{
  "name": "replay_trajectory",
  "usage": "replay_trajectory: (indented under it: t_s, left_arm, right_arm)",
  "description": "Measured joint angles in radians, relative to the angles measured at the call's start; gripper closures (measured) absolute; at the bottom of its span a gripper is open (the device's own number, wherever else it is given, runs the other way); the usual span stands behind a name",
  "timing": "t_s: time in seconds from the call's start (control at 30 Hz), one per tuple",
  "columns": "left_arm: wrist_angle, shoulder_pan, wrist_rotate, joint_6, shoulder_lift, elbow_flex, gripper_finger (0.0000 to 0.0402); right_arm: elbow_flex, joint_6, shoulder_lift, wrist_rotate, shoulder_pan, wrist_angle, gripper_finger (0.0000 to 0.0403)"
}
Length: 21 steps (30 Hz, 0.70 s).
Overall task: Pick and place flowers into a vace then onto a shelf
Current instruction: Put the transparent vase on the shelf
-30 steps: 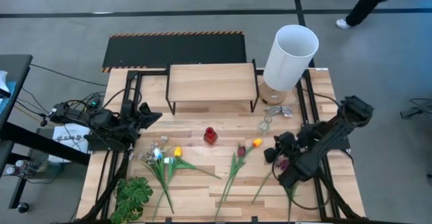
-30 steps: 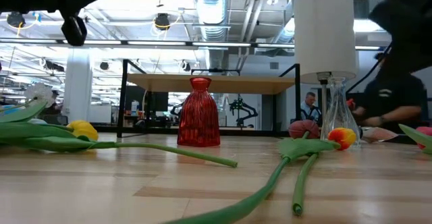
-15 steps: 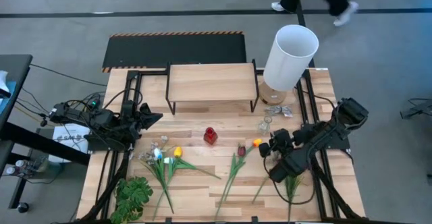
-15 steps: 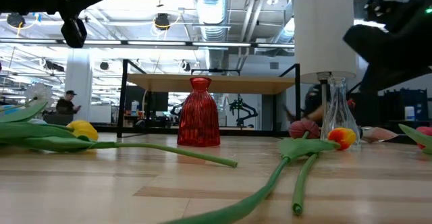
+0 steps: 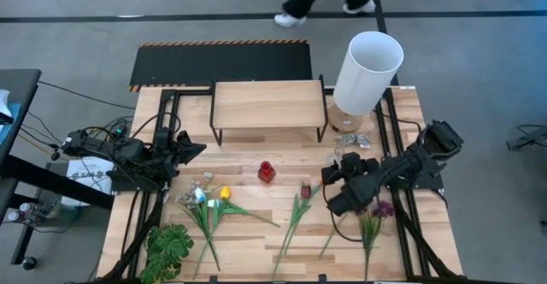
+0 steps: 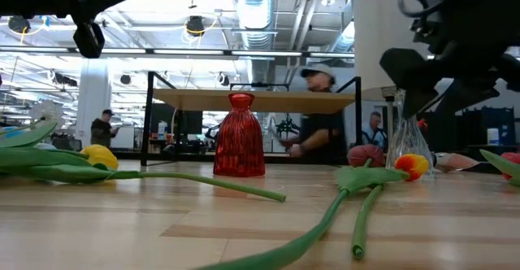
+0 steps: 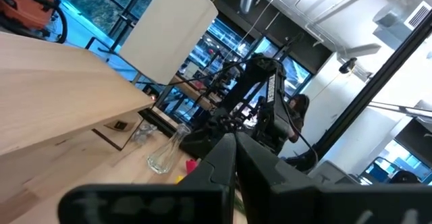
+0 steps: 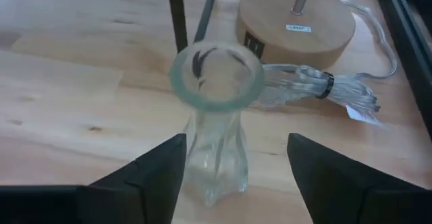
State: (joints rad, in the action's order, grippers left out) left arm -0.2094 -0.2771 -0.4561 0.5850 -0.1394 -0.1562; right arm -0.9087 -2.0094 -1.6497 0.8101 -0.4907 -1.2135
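Several flowers lie flat on the table: a white and yellow bunch (image 5: pixel 209 197), a maroon tulip (image 5: pixel 305 191), an orange tulip (image 6: pixel 413 166) and a purple bunch (image 5: pixel 382 208). A small red vase (image 5: pixel 267 172) stands upright in front of the shelf (image 5: pixel 267 104). A clear glass vase (image 8: pixel 216 116) stands upright right of it. My right gripper (image 8: pixel 233 177) is open just above and near this vase, one finger on either side, touching nothing. At the table's left edge my left gripper (image 5: pixel 192 150) waits, shut and empty.
A tall white cylinder lamp (image 5: pixel 367 68) on a round wooden base (image 8: pixel 297 21) stands just behind the glass vase, with a clear wrapped bundle (image 8: pixel 317 89) beside it. A green leafy plant (image 5: pixel 168 248) lies at the near left corner. A person walks beyond the table's far edge.
My right gripper has moved toward the table's left and far edges, from over the purple bunch to the clear glass vase, and has opened. The purple bunch now lies uncovered on the table. A person has walked past behind the table.
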Motion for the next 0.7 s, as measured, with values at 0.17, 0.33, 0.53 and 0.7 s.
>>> replay_trajectory:
  t_s: [0.17,0.33,0.53,0.7]
  left_arm:
    - [0.024,0.0,0.0,0.0,0.0,0.0,0.0401]
    - [0.025,0.0,0.001,0.006,0.0,0.0,0.0401]
    - [0.028,0.0,0.002,0.006,0.0,0.0,0.0401]
    - [0.028,0.0,0.003,0.012,0.0,0.0,0.0401]
  right_arm:
    - [0.0,0.003,0.0,0.0,0.05,0.034,0.0148]
    - [0.0,0.03,0.0,0.0,0.092,0.086,0.0148]
    - [0.0,0.12,0.0,-0.052,0.141,0.177,0.0148]
    - [0.0,0.124,0.0,-0.057,0.163,0.184,0.0157]
